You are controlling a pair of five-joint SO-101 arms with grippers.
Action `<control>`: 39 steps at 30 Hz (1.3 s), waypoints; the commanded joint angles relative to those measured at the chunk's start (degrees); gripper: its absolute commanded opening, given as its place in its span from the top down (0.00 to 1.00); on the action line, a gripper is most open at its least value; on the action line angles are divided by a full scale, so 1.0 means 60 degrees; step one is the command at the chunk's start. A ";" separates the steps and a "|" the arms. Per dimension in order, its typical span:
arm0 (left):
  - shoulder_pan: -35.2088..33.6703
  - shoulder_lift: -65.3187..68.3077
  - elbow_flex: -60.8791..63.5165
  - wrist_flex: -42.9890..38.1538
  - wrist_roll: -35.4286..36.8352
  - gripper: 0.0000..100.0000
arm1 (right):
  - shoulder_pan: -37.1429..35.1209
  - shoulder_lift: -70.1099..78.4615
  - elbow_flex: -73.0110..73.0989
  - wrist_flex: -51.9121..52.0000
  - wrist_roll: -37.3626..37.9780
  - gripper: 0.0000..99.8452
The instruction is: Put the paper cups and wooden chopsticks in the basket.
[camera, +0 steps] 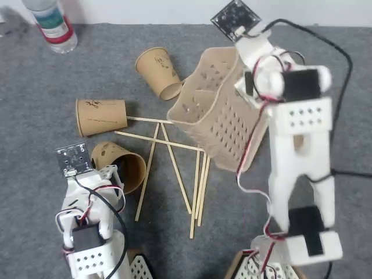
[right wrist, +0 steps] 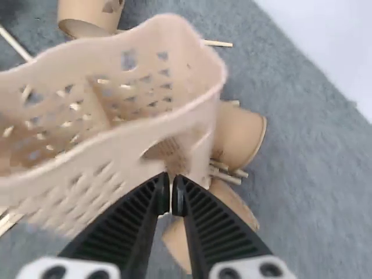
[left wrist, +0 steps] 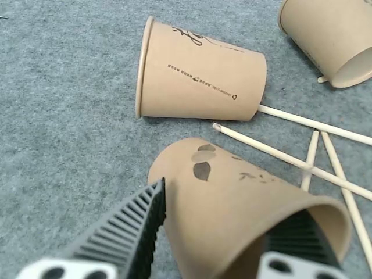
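Left side first: the left fingers (left wrist: 136,232) are spread wide around the paper cup (left wrist: 244,203) lying on its side on the grey tabletop (camera: 35,174). One finger is against the outside of its wall, the other is at its open mouth, seemingly just inside. No squeeze that I can see, so this reads as the grasp being lined up, not yet made.

Over on the other arm, the right fingers (right wrist: 136,224) are pinched almost together on the wall of the basket (camera: 215,116), holding it tipped with its opening leaning toward the scattered things. Nothing that I can make out is inside it.

So we're at the first cup. The next move calls for the left fingers to close on that cup wall gently, since thin paper will buckle, then lift and carry it across to the basket's mouth.

A second cup (left wrist: 200,72) lies just beyond the left fingers. A third cup (camera: 158,72) sits farther off, close by the basket's rim. The wooden chopsticks (camera: 174,163) are fanned out flat between the left fingers and the basket. They'll be fiddly: thin, low and crossing one another.
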 commanded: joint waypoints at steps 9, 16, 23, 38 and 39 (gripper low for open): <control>0.0073 -0.0220 -0.0051 0.0059 0.0015 0.74 | 0.1897 -0.3026 0.0747 0.1619 -0.0015 0.99; 0.0044 -0.0220 -0.0051 0.0088 0.0059 0.74 | 0.6293 -0.6791 0.1392 0.1604 0.0586 0.99; 0.0044 -0.0220 -0.0051 0.0088 0.0059 0.74 | 0.7436 -0.9267 0.3692 0.1546 0.1084 0.99; 0.0015 -0.0220 -0.0051 0.0425 0.0015 0.74 | 0.7685 -1.2608 0.4176 0.1429 0.1158 0.99; 0.0015 -0.0220 -0.0051 0.0469 0.0015 0.74 | 0.7685 -1.2725 0.4176 0.1326 0.1158 0.99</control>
